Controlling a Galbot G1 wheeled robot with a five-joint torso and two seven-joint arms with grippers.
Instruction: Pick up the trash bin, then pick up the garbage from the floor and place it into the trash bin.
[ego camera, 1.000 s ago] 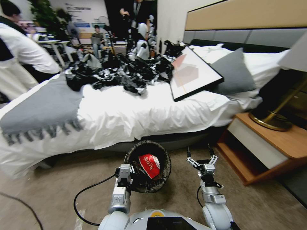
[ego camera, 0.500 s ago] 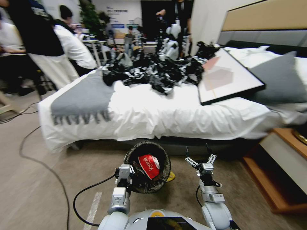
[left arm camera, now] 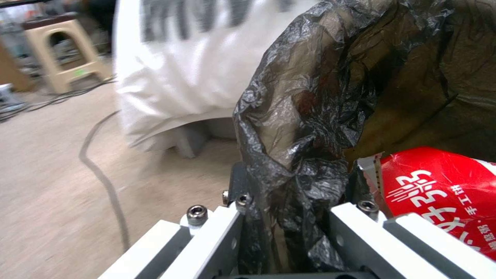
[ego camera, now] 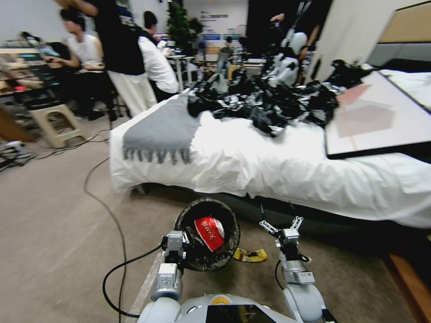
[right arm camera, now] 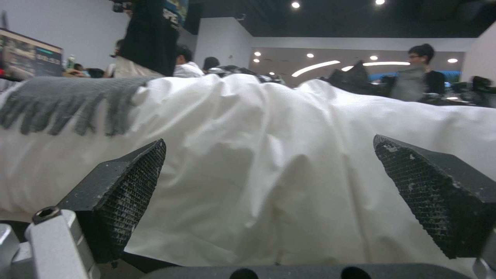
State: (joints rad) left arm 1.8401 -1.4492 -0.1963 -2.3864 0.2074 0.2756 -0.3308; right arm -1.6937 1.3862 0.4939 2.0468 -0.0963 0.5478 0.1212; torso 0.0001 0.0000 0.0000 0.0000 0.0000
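Left gripper (ego camera: 186, 244): clenched on near rim of round trash bin (ego camera: 230, 246) lined with crinkled black bag, held above floor | Inside: crumpled red-and-white pack (ego camera: 209, 232) | Right gripper (ego camera: 278, 217): released, empty, facing white-sheeted bed (ego camera: 269, 166) | Yellow wrapper (ego camera: 250, 255): on floor between grippers.

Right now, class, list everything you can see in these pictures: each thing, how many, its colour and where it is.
trash bin: one, black bag liner, held off the floor at its rim.
red pack: one, red and white, inside the bin.
yellow wrapper: one, on the carpet beside the bin.
bed: one, white sheet, ahead.
grey throw: one, fringed, on the bed's end.
black plastic heap: one, shiny, on the bed.
framed picture: one, lying on the bed.
stool: one, beige, far left.
cable: one, dark, across the carpet.
left gripper: shut on the bin's rim.
right gripper: open, empty, before the bed.
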